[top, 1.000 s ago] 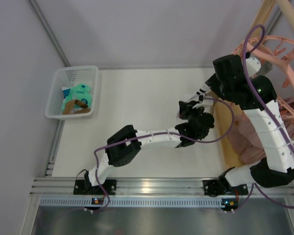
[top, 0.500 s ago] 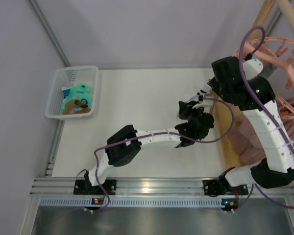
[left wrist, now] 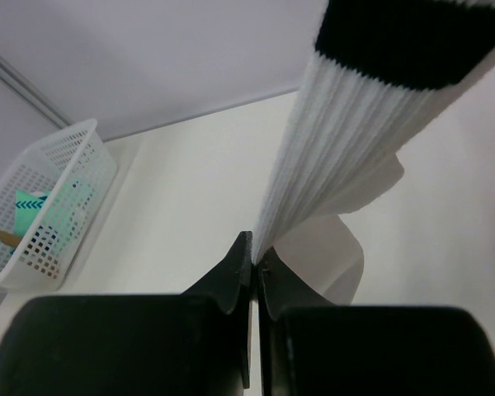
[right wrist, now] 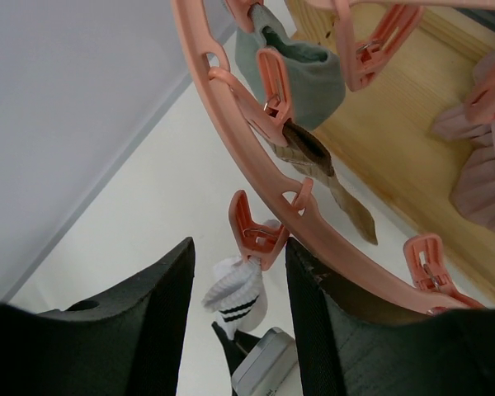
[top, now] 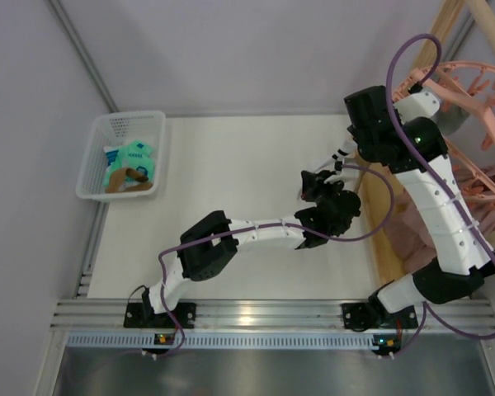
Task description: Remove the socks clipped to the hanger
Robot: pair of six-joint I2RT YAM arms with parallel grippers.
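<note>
Right arm shifted over past second; left arm unmoved. Right gripper (right wrist: 241, 262) spread, fingers either side of clip (right wrist: 256, 231) on hanger (right wrist: 239, 124). White sock (left wrist: 330, 157) hangs from that clip, not freed. Left gripper (left wrist: 253, 252) pressed together, pinching sock's lower end. Judgement: right aligning to squeeze clip; release pending.

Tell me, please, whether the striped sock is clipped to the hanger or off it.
Clipped: the striped sock hangs from a pink clip on the hanger; the left gripper pinches its other end.
</note>
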